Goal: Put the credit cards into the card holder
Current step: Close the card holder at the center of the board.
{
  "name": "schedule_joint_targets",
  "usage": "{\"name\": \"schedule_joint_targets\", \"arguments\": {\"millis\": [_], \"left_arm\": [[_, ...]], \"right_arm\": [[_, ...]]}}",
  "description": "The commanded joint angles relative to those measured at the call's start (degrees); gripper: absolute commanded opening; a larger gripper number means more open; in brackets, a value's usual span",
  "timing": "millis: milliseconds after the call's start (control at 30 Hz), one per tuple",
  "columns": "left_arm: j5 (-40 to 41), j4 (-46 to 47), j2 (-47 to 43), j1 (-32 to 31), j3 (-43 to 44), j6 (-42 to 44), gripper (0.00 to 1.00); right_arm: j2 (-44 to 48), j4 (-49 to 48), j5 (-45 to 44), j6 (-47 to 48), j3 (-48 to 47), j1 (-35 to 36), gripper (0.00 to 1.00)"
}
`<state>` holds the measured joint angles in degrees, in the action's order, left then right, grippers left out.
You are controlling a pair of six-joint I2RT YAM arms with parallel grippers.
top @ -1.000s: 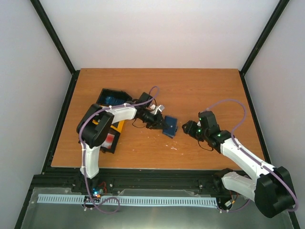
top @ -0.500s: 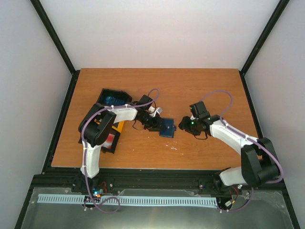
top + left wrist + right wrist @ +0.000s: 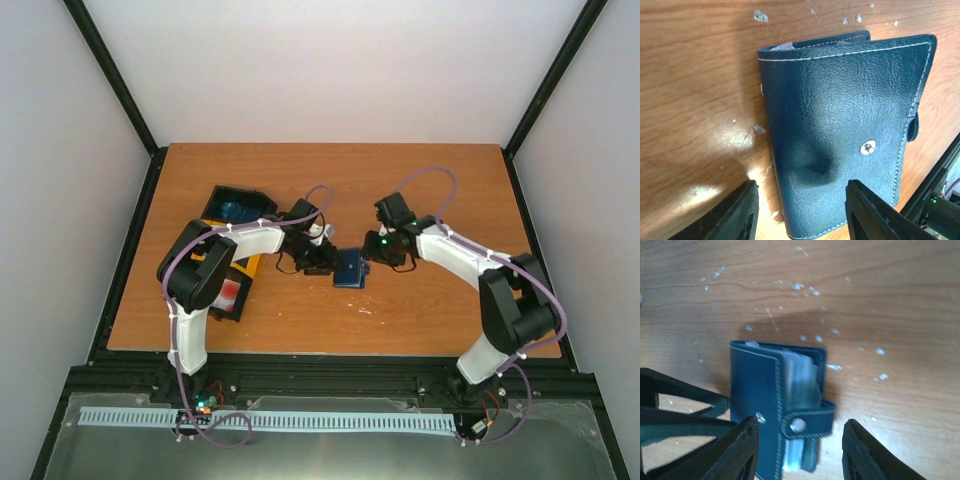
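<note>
The card holder (image 3: 349,268) is a dark navy wallet lying folded on the table, mid-table. In the left wrist view the card holder (image 3: 840,115) shows its cover and a metal stud. In the right wrist view the card holder (image 3: 775,405) has its strap tab loose and pale sleeves showing. My left gripper (image 3: 328,262) (image 3: 800,212) is open, jaws either side of the holder's near end. My right gripper (image 3: 368,250) (image 3: 797,452) is open just above the holder's strap side. A white-and-red credit card (image 3: 230,293) and a blue one (image 3: 237,210) lie in the tray.
A black-and-yellow compartment tray (image 3: 250,265) sits at the table's left, under the left arm. The left gripper's fingers (image 3: 680,410) show at the left edge of the right wrist view, close beside the right gripper.
My right arm has swung left and forward, bringing its gripper up to the card holder. The holder has shifted slightly left and now lies flat under the left gripper.
</note>
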<state>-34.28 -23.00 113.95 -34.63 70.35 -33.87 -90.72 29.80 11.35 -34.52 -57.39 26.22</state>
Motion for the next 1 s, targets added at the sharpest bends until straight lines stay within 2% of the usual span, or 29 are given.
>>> {"name": "schedule_joint_targets", "arguments": {"millis": [0,133,200,233,433,733,900,967], "left_arm": [[5.7,-2.5,1.1,-0.3,-0.1,-1.5,0.49],[5.0,-2.4,2.6,-0.3,0.1,-2.8,0.49],[5.6,-4.1,4.1,-0.4,1.2,-3.0,0.47],[6.3,-5.1,4.6,-0.4,1.8,-3.3,0.43],[9.2,-8.5,6.8,-0.5,3.3,-4.1,0.41],[11.2,-11.3,9.4,-0.5,4.1,-4.4,0.36],[10.8,-10.5,9.7,-0.6,3.6,-4.3,0.34],[10.4,-9.9,9.8,-0.6,3.4,-4.3,0.34]], "right_arm": [[-5.0,9.2,-10.3,0.0,-7.5,4.7,0.46],[-8.0,11.4,-12.9,-2.6,-10.5,7.4,0.46],[-9.3,12.0,-12.8,-3.0,-11.8,8.2,0.46],[-9.8,12.4,-12.9,-3.2,-12.3,8.6,0.45],[-12.0,14.0,-14.4,-5.0,-12.7,9.2,0.38],[-11.9,12.6,-15.6,-6.0,-13.1,9.2,0.21],[-11.4,12.5,-15.7,-6.1,-12.8,9.2,0.05],[-10.8,12.1,-15.7,-6.0,-12.6,9.2,0.03]]}}
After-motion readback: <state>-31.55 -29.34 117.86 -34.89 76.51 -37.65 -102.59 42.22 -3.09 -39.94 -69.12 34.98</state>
